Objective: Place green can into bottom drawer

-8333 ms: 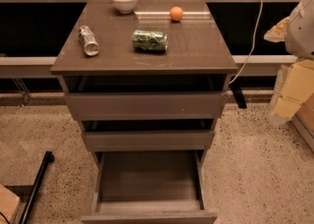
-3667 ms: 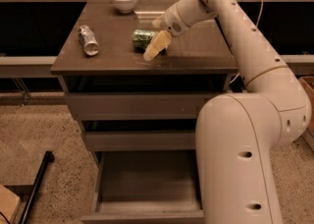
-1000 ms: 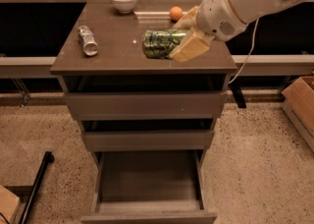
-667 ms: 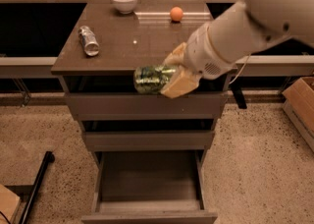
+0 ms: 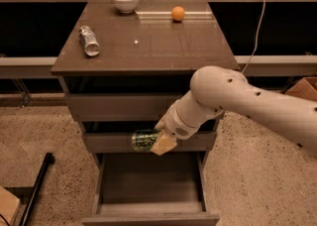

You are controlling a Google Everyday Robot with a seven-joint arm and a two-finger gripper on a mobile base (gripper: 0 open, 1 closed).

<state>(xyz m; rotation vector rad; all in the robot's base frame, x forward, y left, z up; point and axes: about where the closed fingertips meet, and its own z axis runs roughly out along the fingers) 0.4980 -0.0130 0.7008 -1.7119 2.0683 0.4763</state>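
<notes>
My gripper [image 5: 157, 140] is shut on the green can [image 5: 144, 140], a small can with a dark green mottled label, held on its side in front of the middle drawer. The can hangs in the air above the bottom drawer [image 5: 148, 210], which is pulled out and open below it. My white arm [image 5: 237, 101] reaches in from the right across the cabinet front.
On the cabinet top [image 5: 148, 41] lie a slim silver-white can [image 5: 89, 40], a white bowl [image 5: 125, 0] and an orange ball [image 5: 178, 13]. A black pole [image 5: 37, 185] leans at the lower left. A cardboard box [image 5: 303, 88] stands at the right.
The arm reached the can on the cabinet top, took hold of it, lifted it off and carried it down in front of the drawers, over the open bottom drawer.
</notes>
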